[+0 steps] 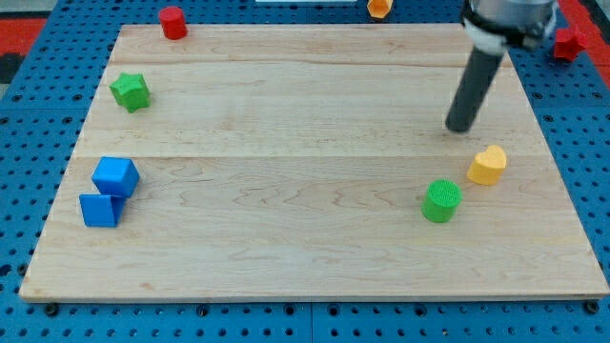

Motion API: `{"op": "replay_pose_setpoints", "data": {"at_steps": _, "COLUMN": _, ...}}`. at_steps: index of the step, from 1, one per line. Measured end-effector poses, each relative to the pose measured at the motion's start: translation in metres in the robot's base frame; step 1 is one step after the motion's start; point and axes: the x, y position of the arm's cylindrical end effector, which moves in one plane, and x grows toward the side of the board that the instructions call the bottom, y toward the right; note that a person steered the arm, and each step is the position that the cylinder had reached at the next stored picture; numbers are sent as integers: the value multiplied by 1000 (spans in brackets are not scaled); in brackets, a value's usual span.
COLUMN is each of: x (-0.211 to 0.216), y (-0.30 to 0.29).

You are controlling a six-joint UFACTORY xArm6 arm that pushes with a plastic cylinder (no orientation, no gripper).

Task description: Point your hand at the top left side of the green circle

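The green circle (441,201) is a short green cylinder lying at the view's lower right of the wooden board (305,162). My tip (460,128) is the lower end of the dark rod, which comes down from the view's top right. The tip is moving over the board, above and slightly right of the green circle, with a clear gap between them. A yellow heart block (487,165) lies just right of the green circle and below right of my tip.
A green star block (130,91) lies at the left. Two blue blocks (115,176) (100,210) sit together at the lower left. A red cylinder (172,22) stands at the top left edge. An orange block (379,8) and a red block (569,43) lie off the board.
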Motion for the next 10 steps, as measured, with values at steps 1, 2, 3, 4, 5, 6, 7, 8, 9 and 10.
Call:
{"op": "replay_pose_setpoints", "data": {"at_steps": 1, "x": -51, "y": -124}}
{"op": "replay_pose_setpoints", "data": {"at_steps": 2, "x": 10, "y": -259}}
{"op": "replay_pose_setpoints", "data": {"at_steps": 3, "x": 141, "y": -197}}
{"op": "replay_pose_setpoints", "data": {"at_steps": 4, "x": 53, "y": -261}}
{"op": "replay_pose_setpoints", "data": {"at_steps": 5, "x": -41, "y": -325}}
{"op": "replay_pose_setpoints", "data": {"at_steps": 6, "x": -132, "y": -283}}
{"op": "replay_pose_setpoints", "data": {"at_steps": 7, "x": -59, "y": -156}}
{"op": "replay_pose_setpoints", "data": {"at_steps": 8, "x": 37, "y": -76}}
{"op": "replay_pose_setpoints", "data": {"at_steps": 9, "x": 1, "y": -60}}
{"op": "replay_pose_setpoints", "data": {"at_steps": 10, "x": -59, "y": -39}}
